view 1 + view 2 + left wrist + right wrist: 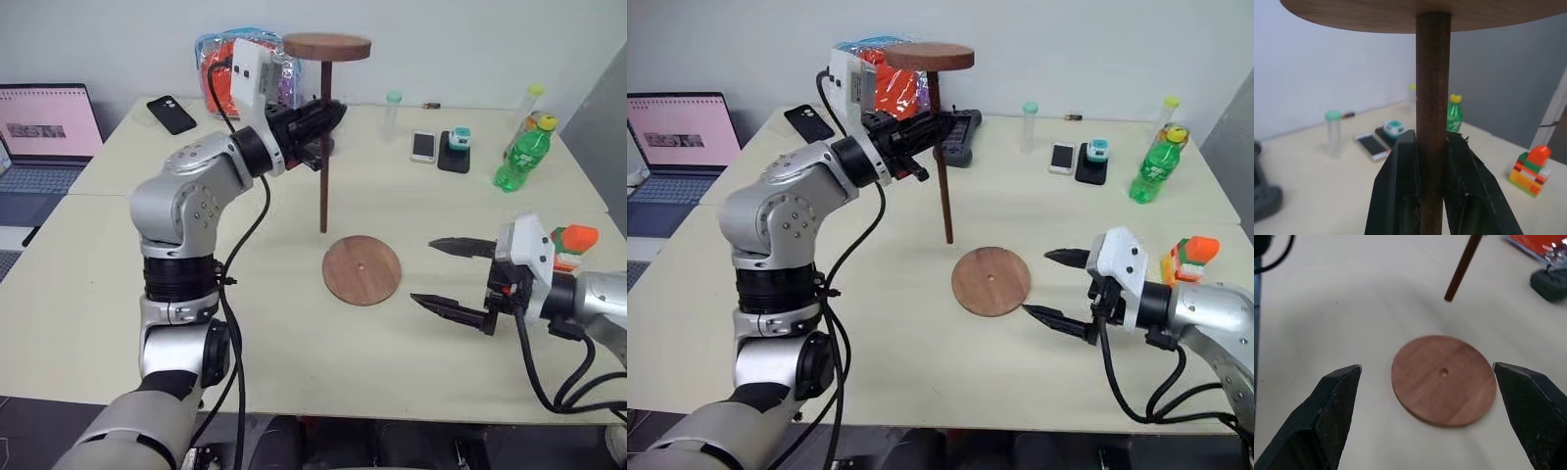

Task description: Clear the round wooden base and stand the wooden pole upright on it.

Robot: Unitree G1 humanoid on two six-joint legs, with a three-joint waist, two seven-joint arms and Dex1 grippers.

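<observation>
The round wooden base (361, 269) lies flat on the table with a small hole in its centre and nothing on it. My left gripper (328, 115) is shut on the wooden pole (323, 181), which hangs upright in the air with its smaller disc (326, 46) at the top. The pole's lower end hovers above the table just behind and left of the base. In the left wrist view both fingers (1400, 191) clamp the pole (1433, 73). My right gripper (449, 277) stands open just right of the base (1444, 379), with nothing between its fingers.
At the back right stand a green bottle (522, 152), a phone (423, 146), a small teal-topped device (456, 147) and a clear tube (393, 110). A toy-brick block (571, 245) sits behind my right gripper. A laptop (44, 137) is far left, a black phone (171, 114) and an orange bag (225, 69) at the back.
</observation>
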